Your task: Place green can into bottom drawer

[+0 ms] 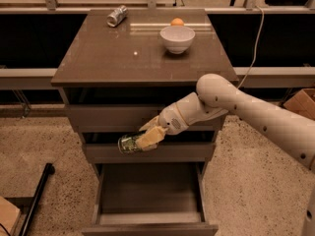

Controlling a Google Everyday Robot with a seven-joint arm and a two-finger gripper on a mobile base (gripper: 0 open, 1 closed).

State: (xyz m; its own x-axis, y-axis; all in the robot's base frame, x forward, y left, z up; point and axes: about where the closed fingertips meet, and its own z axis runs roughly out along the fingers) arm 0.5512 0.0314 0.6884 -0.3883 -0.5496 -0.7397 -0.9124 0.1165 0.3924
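Observation:
The green can [129, 143] lies on its side in my gripper [147, 135], which is shut on it. The gripper holds it in front of the middle drawer's front, above the open bottom drawer [147, 193]. The bottom drawer is pulled out and its wide flat floor shows, with nothing on it. My white arm reaches in from the right.
On the cabinet top [123, 58] stand a white bowl [177, 38] with an orange fruit [177, 21] behind it, and a plain silver can [117, 15] lying at the back left. A black pole [37, 195] lies on the floor at left. A cardboard box [301, 102] sits at right.

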